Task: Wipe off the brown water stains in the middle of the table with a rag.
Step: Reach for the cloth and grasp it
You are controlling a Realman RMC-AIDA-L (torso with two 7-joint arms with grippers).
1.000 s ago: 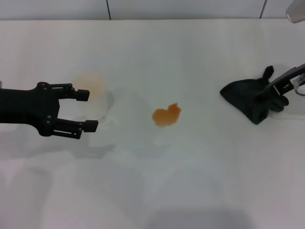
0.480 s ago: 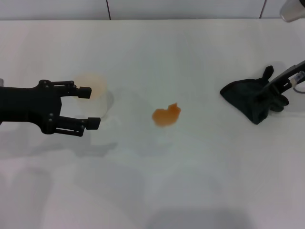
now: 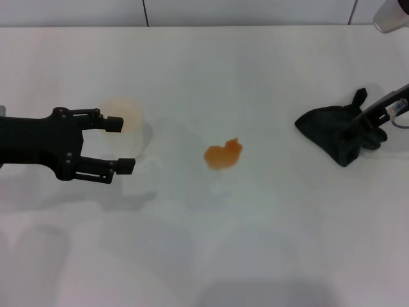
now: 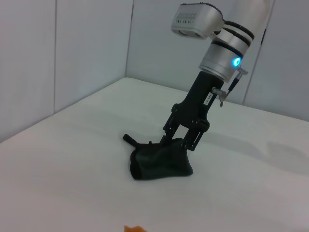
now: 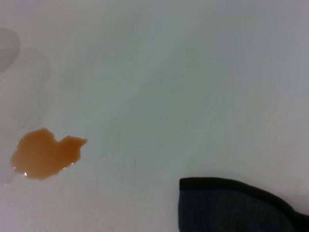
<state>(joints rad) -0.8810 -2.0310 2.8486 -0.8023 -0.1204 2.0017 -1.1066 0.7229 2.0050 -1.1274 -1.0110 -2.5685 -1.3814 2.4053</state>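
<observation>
White, glossy and largely bare, the table (image 3: 211, 243) fills the head view, bounded at its far edge by pale wall panels with dark vertical seams; the left wrist view shows the same light panels meeting at a corner behind the tabletop. At the left, the left gripper (image 3: 121, 145) reaches in horizontally, its two black fingers spread apart with nothing between them. Just beyond its fingertips stands a pale translucent cup (image 3: 123, 116) with a faint orange tint, partly overlapped by the upper finger in the head view. Near the centre lies the brown water stains (image 3: 223, 155), a single orange-brown blotch with an irregular edge, well apart from both grippers and with bare tabletop on every side; it shows also in the right wrist view (image 5: 44, 153). At the right, the rag (image 3: 329, 132), a black lumpy wad, rests on the table, well apart from the blotch. The right gripper (image 4: 177, 142) comes down at a slant onto the rag, its fingers part open just over the wad's upper side; they are not yet pinching the cloth.
</observation>
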